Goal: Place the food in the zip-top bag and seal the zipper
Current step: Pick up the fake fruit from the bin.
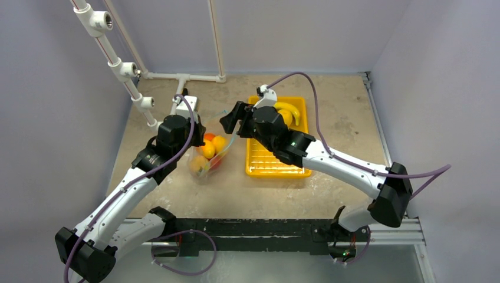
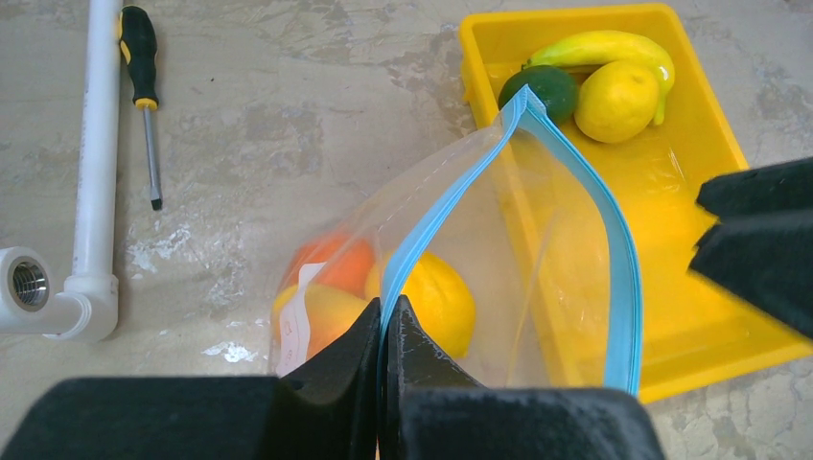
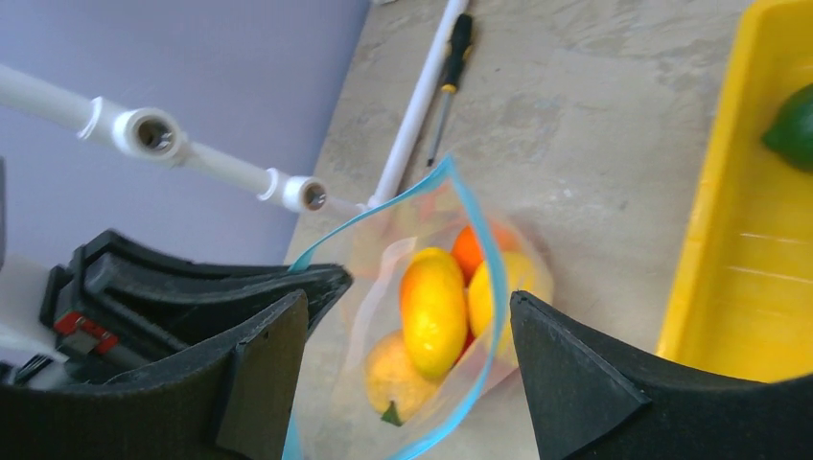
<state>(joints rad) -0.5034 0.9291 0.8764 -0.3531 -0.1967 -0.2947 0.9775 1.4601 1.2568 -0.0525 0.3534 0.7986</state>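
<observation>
Left claw [image 2: 385, 314] pinched shut on zipper [image 2: 443, 213] of zip-top bag [image 2: 407, 196]; right claw [image 3: 403, 307] spread wide beside its mouth, empty

We've got two matching arms: the left arm [image 1: 127, 194] and right arm [image 1: 348, 165] both wear white shells between chunky black joint housings. A purple cable [image 1: 318, 100] loops along each. There's a small green light [image 1: 293, 143] on the right wrist. Up close, the right gripper [image 3: 407, 316] shows matte black, wedge-shaped fingers [image 3: 575, 383]; the left gripper [image 2: 382, 321] matches, with a red tab [image 3: 81, 331] on its body.
</observation>
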